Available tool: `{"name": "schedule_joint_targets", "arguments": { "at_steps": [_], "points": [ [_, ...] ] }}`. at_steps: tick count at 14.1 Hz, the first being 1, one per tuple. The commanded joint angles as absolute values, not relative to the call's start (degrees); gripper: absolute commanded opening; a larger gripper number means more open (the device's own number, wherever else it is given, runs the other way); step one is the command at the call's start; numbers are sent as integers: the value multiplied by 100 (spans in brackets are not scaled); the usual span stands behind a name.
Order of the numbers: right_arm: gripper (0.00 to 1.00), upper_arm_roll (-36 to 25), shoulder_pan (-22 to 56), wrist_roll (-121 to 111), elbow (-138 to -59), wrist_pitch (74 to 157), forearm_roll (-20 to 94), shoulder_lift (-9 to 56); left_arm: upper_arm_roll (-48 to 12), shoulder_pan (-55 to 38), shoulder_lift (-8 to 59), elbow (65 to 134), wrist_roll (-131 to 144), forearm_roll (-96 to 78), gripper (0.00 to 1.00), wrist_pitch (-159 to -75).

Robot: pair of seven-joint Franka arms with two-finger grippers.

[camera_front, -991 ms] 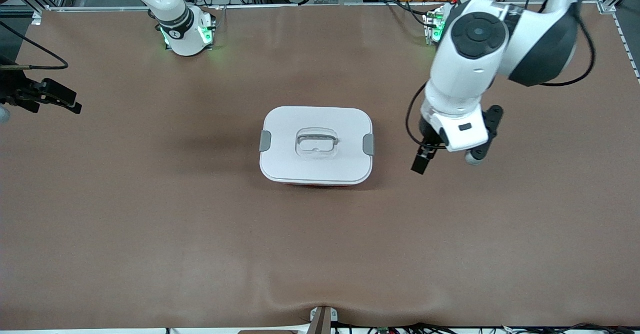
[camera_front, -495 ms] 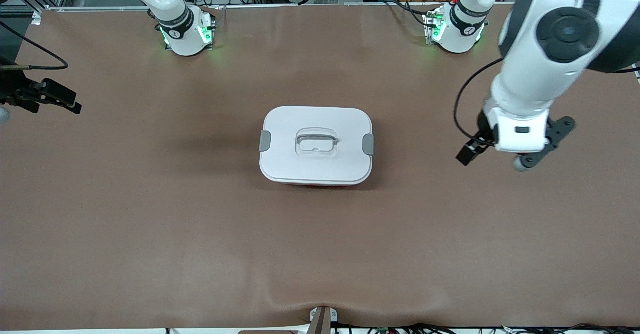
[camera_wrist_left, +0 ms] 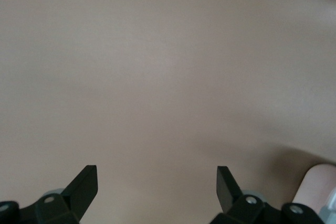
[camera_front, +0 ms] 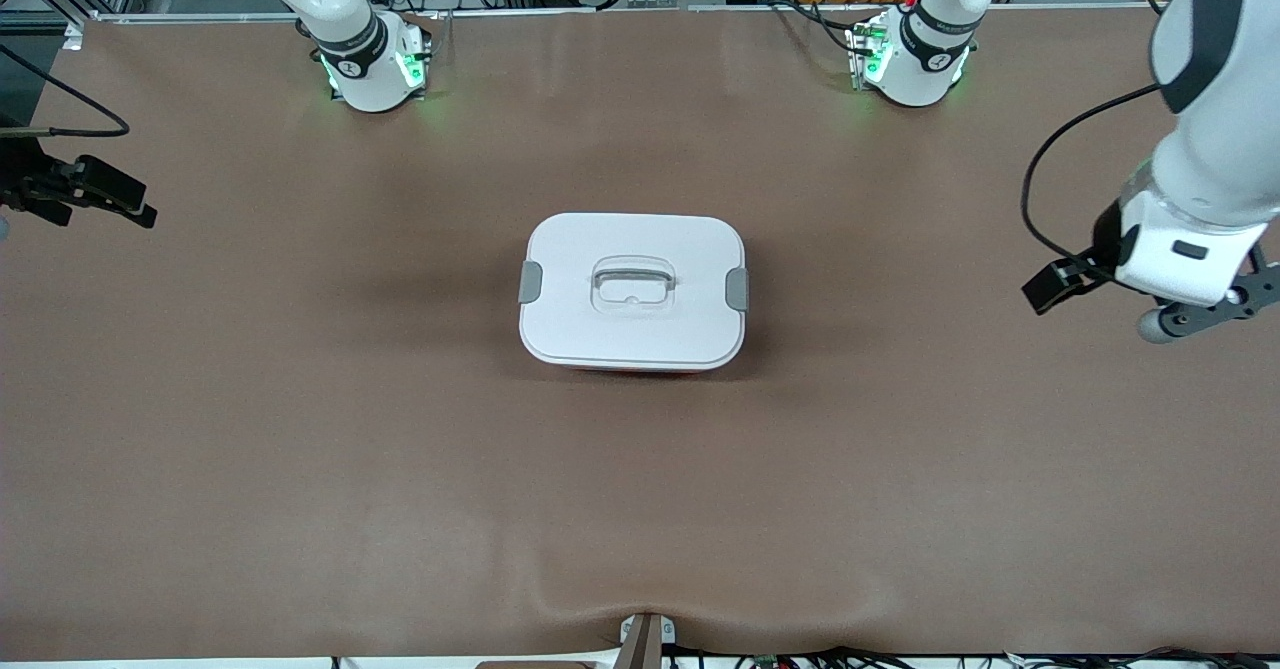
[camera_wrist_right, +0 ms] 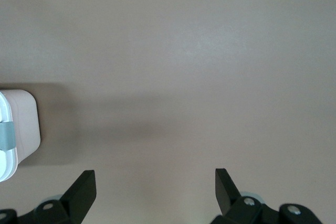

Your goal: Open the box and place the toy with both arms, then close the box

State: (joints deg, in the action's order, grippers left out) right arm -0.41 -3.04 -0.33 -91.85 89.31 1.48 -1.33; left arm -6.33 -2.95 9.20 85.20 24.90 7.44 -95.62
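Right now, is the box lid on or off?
On. The white lid sits flush on the box, with both grey side clips down against its edges. Neither gripper is touching it.

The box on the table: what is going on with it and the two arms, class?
Nothing holds the box; it sits shut at mid-table, white lid on and both grey clips down. The left gripper hangs over bare table toward the left arm's end, jaws open. The right gripper waits over its own end, also open. No toy is visible.
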Motion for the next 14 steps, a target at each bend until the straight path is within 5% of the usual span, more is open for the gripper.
{"name": "schedule_joint_targets", "arguments": {
  "at_steps": [1,14],
  "points": [
    [100,-9,-343,18,-9053,8886,141,-79,-686,218,738,8491,1524,135,100,-9475],
    [100,-9,-325,18,-9053,8886,141,-44,-826,431,-464,8955,1687,-510,100,-8631]
  ]
}}
